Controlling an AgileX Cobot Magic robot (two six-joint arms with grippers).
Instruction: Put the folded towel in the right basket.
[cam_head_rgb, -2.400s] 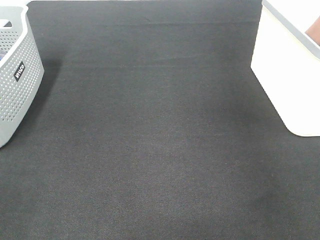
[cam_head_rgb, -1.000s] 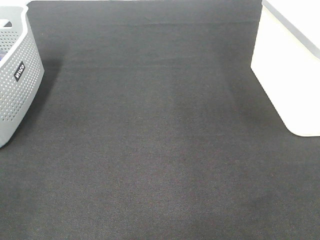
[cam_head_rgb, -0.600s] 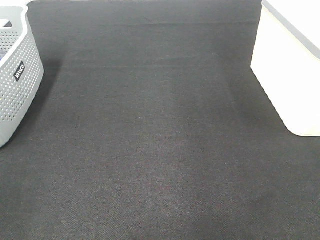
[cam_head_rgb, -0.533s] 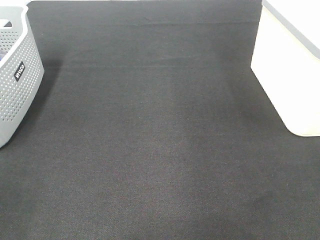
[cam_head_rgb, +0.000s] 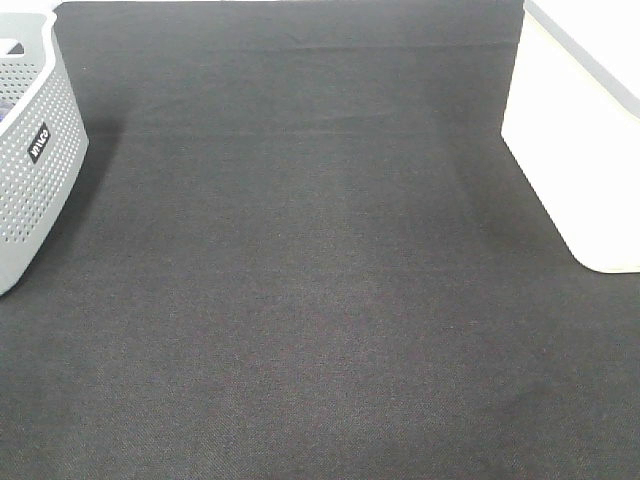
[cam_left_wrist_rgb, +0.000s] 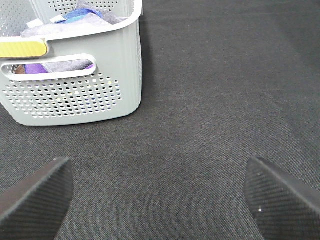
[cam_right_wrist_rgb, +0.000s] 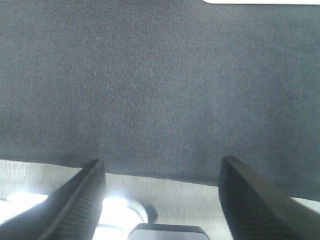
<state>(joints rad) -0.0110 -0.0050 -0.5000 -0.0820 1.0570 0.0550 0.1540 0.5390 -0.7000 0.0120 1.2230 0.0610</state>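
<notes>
No folded towel shows on the black mat. The right basket is white with a grey rim and stands at the right edge of the high view; its inside is out of view. My left gripper is open and empty, high over the mat in front of the grey perforated left basket. My right gripper is open and empty over the mat's near edge. Neither gripper shows in the high view.
The grey left basket stands at the left edge and holds several purple, grey and blue cloths. In the right wrist view the mat ends at a light grey surface.
A pinkish thing seen at the right basket's upper edge 2.4 s ago is gone. Nothing else has moved in the high view.
</notes>
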